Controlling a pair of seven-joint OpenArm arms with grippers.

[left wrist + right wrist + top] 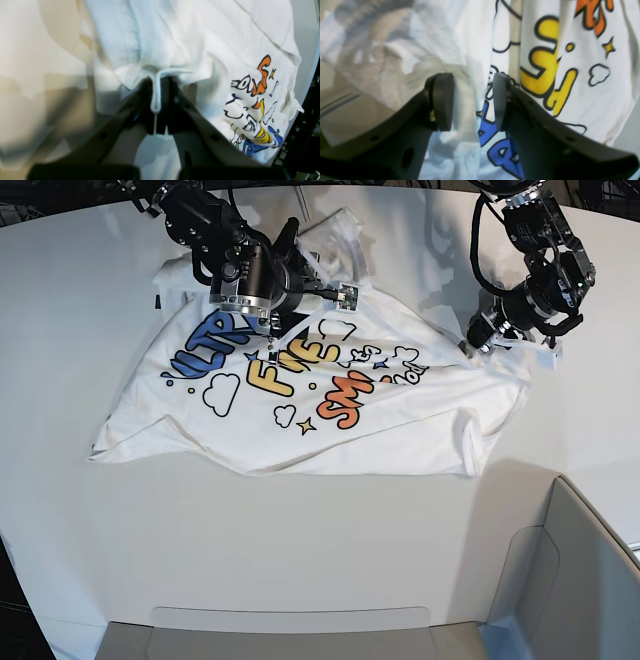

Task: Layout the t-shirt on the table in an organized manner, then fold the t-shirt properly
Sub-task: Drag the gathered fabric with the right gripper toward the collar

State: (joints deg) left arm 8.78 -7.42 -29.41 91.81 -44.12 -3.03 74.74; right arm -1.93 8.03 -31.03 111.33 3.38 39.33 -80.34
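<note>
White t-shirt (pixel 300 410) hem is pinched in the left gripper (pixel 156 110) jaws; right gripper (pixel 472 100) jaws gape, so pulling could bunch it.

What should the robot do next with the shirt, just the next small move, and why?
Probably close the right hand on the shirt's cloth, keeping the left hand where it is. It is shut on a pinched fold of the t-shirt, and the cloth there is held up off the table. The right hand stands open over the print, gripping nothing.
</note>
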